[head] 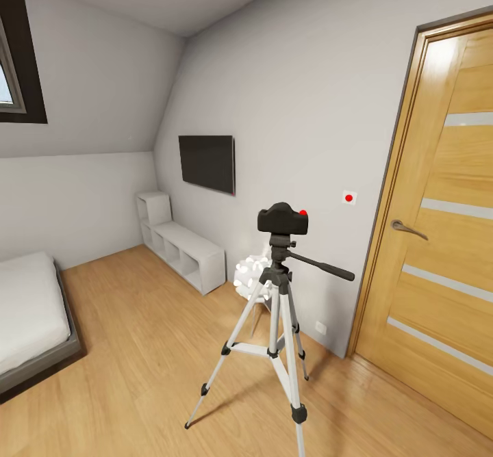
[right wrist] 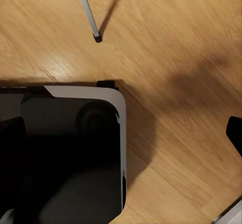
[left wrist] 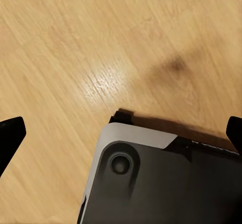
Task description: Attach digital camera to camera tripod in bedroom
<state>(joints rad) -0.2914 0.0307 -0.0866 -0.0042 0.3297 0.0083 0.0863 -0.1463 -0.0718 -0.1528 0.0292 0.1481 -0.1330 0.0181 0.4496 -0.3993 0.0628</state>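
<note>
**Two empty grippers, and the camera already on its mount**

Both grippers hung low over the wood floor, pointing down beside the robot's own dark base. In the left wrist view the left gripper showed only black fingertips at opposite edges, spread wide with nothing between them. The right gripper offered two dark fingertips at opposite edges of the frame, the left one against the dark base, so it was wide open. One tripod leg ended in a black foot on the floor near the base.

Taking the camera tripod as landmark: the digital camera sat on top of its black head, red button up, the pan handle jutting toward the wooden door. The wall TV and white shelf lay behind it, the bed well off to its far side.

The camera looked small, rigid and light, probably best pinched across its body, clear of the lens. The tripod seemed spindly and tip-prone, so any push should go straight down.
</note>
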